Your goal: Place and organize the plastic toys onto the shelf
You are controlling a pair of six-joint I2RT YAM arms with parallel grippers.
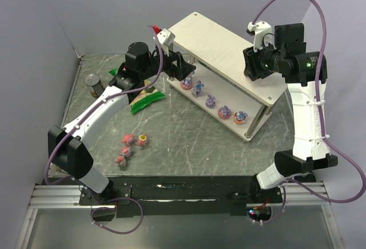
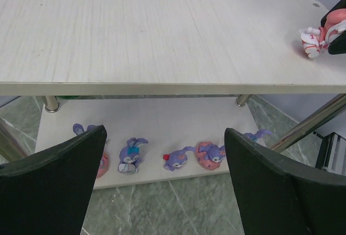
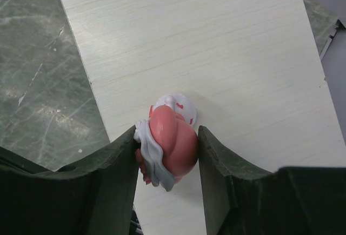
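The shelf [image 1: 229,48] stands at the back right; its top board also shows in the left wrist view [image 2: 162,35] and the right wrist view [image 3: 216,46]. Several purple bunny-eared toys [image 1: 210,101] lie in a row on its lower board [image 2: 162,116]. My right gripper [image 3: 167,154] is shut on a pink-red rounded toy [image 3: 174,140], holding it on or just above the top board near its front edge; the toy also shows in the left wrist view [image 2: 319,34]. My left gripper [image 2: 165,181] is open and empty, in front of the shelf's left end [image 1: 184,68]. Several pink-red toys [image 1: 127,147] lie on the table at the left.
A green chip bag [image 1: 147,101] lies left of the shelf under the left arm. A dark can [image 1: 91,81] stands at the far left. Thin metal posts [image 2: 51,103] join the boards. Grey walls close in the table.
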